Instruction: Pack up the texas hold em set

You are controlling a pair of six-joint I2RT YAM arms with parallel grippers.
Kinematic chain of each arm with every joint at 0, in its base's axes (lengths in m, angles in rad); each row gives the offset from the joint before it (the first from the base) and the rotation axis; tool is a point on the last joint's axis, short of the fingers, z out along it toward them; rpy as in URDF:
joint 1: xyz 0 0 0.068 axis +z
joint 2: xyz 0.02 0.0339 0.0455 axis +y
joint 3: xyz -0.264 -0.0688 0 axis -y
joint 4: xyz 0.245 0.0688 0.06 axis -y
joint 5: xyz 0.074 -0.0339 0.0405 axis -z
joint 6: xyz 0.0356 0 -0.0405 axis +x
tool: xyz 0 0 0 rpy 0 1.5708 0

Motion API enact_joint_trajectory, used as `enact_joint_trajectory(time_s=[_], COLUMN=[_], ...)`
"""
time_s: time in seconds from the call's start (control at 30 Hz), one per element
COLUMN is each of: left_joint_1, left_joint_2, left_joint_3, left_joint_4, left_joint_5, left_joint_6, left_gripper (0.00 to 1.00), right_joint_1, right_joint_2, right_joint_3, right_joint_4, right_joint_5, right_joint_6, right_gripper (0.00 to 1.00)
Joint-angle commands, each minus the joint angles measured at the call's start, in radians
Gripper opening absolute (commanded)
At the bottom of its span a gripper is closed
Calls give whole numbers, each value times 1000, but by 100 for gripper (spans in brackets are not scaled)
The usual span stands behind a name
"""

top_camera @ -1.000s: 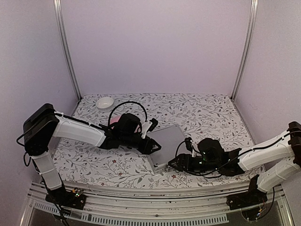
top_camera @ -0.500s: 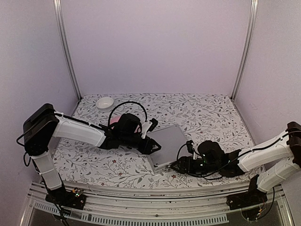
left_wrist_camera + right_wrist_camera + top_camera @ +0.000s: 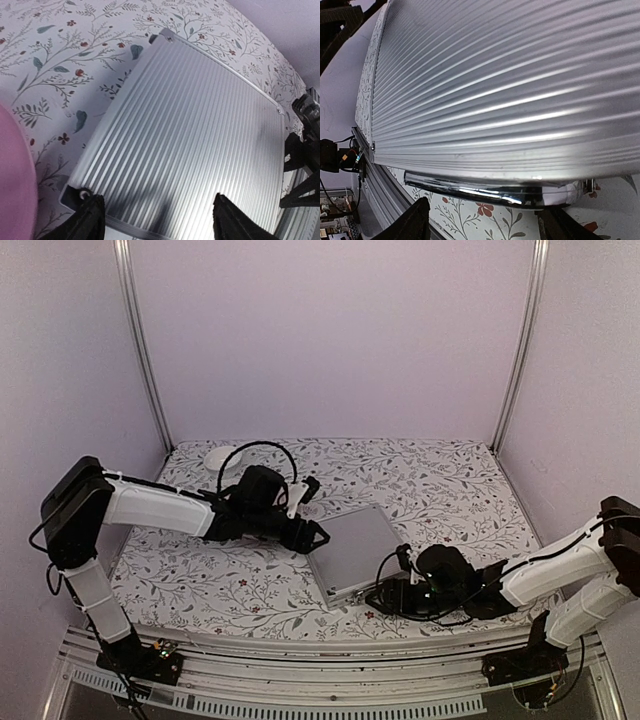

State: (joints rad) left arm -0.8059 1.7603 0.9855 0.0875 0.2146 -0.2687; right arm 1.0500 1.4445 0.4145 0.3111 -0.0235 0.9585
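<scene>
Case [image 3: 352, 545] lies between left pincer [image 3: 319, 537] and right pincer [image 3: 374, 595] — both spread.

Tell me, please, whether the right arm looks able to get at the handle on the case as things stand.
Probably yes: the right hand is open just in front of the chrome handle on the case, with nothing between them.
</scene>
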Motion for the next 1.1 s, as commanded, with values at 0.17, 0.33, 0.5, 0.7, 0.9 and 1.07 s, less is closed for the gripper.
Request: enact_joint_trajectory(time_s=[0.17, 0.33, 0.5, 0.7, 0.9, 1.07], left_joint_1=[91, 98, 99, 99, 99, 99], left_joint_2=[106, 162, 196, 231, 218, 216], left_joint_3=[124, 154, 174, 161, 138, 132], left_joint_4=[-25, -29, -43, -39, -25, -23], left_joint_5=[73, 88, 107, 140, 147, 145], left_joint_6=[119, 131, 127, 117, 106, 102], left_gripper=[78, 78, 78, 72, 64, 61], right_joint_1=[-37, -46, -46, -45, -46, -46], right_joint_2=[47, 67, 105, 125, 113, 92], right_joint_3=[11, 7, 12, 19, 25, 24], right_joint_4=[9, 42, 95, 139, 162, 171], right_joint_5=[15, -1, -43, -78, -101, -107], right_joint_6=[-62, -72, -73, -82, -71, -40], right_gripper=[73, 74, 74, 74, 74, 74])
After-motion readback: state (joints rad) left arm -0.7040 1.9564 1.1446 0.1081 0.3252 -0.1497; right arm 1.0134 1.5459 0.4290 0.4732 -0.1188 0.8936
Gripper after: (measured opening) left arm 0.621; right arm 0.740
